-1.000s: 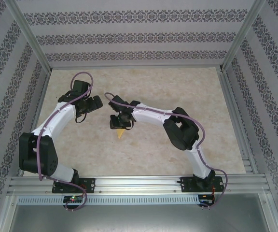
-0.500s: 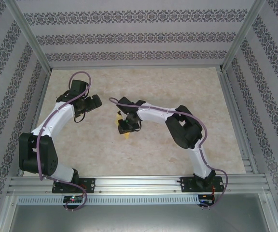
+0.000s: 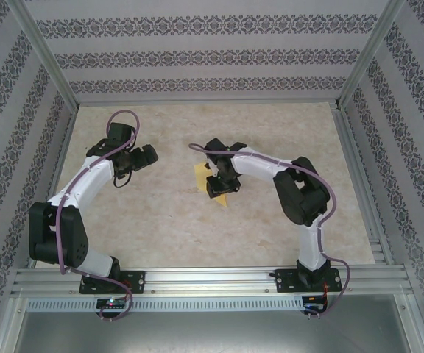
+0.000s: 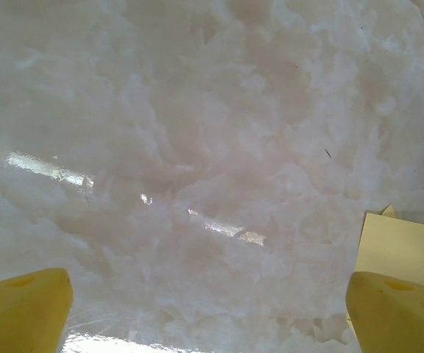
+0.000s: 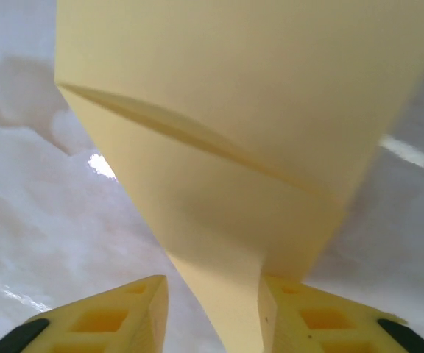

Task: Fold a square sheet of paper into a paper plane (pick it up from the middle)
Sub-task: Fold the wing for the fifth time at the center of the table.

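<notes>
**Folded yellow paper sits between the right jaws, left gripper stands wide and empty**

The paper plane is near the middle of the table, a little right of centre. From above you see a wider yellow end towards the far left and a narrow tip towards the near right, with the part between them hidden under the right gripper.

In your right wrist view the paper plane spreads broad across the top and narrows downward. A raised crease runs slantwise across it. Its narrow end runs down into the right gripper, between the two yellow fingers. The jaws stand apart. The paper lies against the finger on the right of that view, and a strip of table shows between it and the other finger, so nothing is pinched. You cannot tell from these views whether the paper lies flat on the table or is tipped up.

Further out, your left gripper hovers left of the paper, well apart from it, pointing towards it. Its wrist camera shows the left gripper with its fingertips at the two bottom corners, spread wide and holding nothing. Glossy marbled table lies between them, and an edge of the paper plane shows at the right.

Patterned walls enclose the table on three sides.
</notes>
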